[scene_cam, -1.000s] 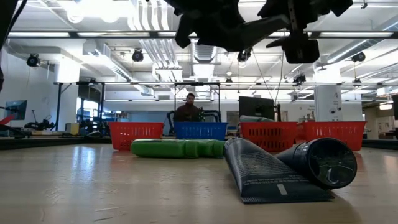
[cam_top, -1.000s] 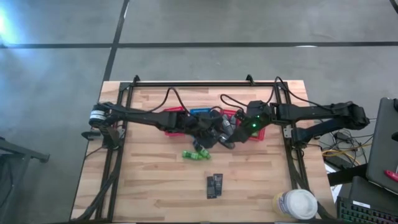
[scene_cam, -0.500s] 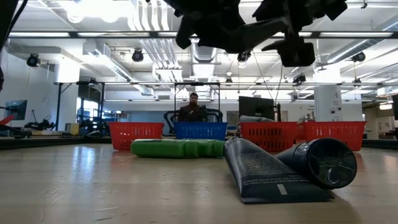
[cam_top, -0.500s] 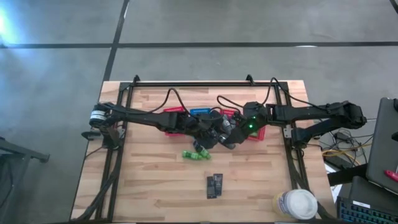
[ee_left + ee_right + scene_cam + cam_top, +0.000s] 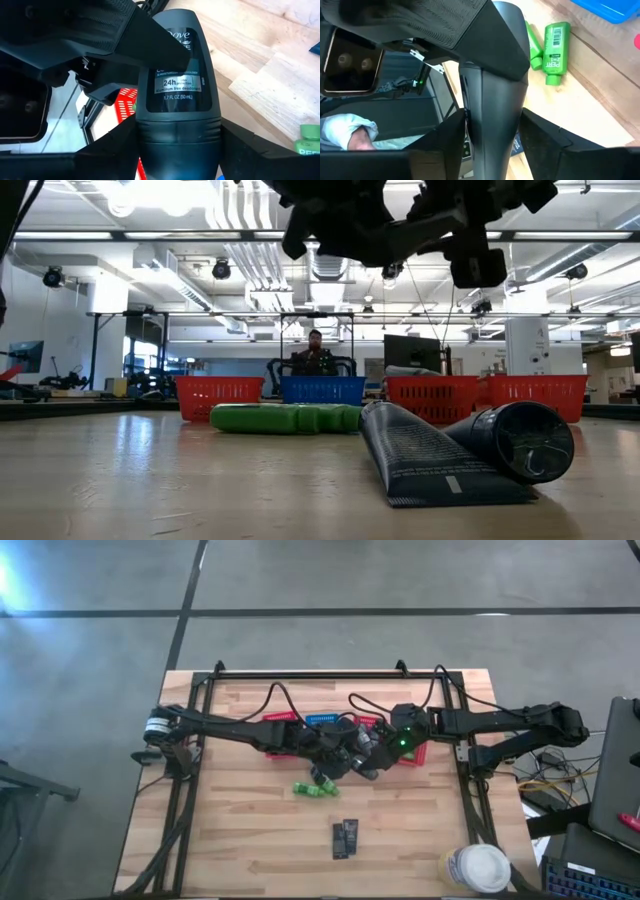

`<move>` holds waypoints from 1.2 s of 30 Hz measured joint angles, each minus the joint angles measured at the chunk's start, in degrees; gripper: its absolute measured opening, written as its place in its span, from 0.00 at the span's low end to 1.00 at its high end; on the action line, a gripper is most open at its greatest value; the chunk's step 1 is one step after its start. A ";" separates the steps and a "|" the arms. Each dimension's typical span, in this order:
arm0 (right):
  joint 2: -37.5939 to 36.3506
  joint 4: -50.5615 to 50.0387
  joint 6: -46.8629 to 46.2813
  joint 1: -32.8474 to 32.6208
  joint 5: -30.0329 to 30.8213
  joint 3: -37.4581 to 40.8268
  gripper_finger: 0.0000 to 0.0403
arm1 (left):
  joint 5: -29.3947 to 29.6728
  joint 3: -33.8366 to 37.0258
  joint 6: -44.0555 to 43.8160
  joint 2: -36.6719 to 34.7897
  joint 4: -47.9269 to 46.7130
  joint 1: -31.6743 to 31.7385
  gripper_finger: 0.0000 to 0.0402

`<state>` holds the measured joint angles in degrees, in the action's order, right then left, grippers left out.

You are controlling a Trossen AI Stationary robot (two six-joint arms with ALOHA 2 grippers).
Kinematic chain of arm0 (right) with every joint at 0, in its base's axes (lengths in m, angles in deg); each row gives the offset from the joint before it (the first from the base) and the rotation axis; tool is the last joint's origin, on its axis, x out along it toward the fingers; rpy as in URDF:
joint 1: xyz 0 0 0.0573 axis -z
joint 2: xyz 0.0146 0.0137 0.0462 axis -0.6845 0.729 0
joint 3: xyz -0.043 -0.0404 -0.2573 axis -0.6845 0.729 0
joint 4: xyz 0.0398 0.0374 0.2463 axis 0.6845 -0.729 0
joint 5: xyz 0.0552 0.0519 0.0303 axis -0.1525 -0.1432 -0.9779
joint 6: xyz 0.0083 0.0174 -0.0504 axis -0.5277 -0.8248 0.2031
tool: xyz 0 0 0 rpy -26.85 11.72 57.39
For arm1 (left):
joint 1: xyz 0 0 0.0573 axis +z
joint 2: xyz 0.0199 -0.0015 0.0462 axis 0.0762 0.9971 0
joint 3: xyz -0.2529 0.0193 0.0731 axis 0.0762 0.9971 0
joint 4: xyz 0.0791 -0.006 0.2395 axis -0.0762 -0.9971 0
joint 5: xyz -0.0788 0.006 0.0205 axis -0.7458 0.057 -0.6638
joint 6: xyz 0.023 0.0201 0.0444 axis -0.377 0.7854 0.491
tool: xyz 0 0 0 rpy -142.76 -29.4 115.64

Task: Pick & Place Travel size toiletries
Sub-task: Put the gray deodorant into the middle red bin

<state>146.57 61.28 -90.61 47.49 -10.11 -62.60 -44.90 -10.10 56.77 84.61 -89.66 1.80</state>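
High view: both arms meet above the baskets (image 5: 283,722), over two green tubes (image 5: 314,788). Left wrist view: left gripper (image 5: 175,145) pinches a dark deodorant (image 5: 181,85). Right wrist view: right gripper (image 5: 490,145) clasps that same deodorant's other end

**What the views hide**

In the high view, both arms cover the baskets (image 5: 283,720) and the meeting grippers. The deodorant bottle (image 5: 179,75) fills the left wrist view, its base cut off. The 2 dark packets (image 5: 345,838) are unreadable.
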 joint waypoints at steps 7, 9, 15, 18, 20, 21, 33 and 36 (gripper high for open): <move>0.00 -0.57 1.03 -0.03 2.10 0.00 0.35 | 4.03 0.02 -4.15 0.02 -0.66 -0.01 0.60; 0.00 -1.87 1.07 0.00 2.48 0.00 0.35 | 8.34 0.02 -7.33 0.02 -1.07 -0.04 0.62; 0.00 -10.08 0.50 -0.07 7.25 0.00 0.34 | 17.55 0.02 -18.15 -0.30 -7.25 0.86 0.64; -0.02 -13.85 -1.76 0.00 12.42 0.00 0.34 | 18.16 0.02 -24.52 -0.37 -12.48 1.64 0.64; -0.13 -16.03 -4.26 0.02 17.39 0.00 0.34 | 18.45 0.02 -28.82 -0.37 -16.35 1.99 0.64; -0.23 -17.33 -5.81 0.08 20.23 0.00 0.34 | 18.42 0.02 -31.07 -0.37 -17.94 2.15 0.64; 5.75 -21.72 -15.42 1.50 36.17 0.63 0.34 | 18.04 6.65 -52.75 -3.15 -20.09 2.23 0.64; 9.20 -21.49 -15.35 1.97 37.65 0.61 0.35 | 17.57 10.81 -55.50 -6.90 -18.60 2.23 0.64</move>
<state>155.77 39.79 -105.96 49.46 27.54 -61.98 -27.34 0.71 1.27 77.71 -108.26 4.03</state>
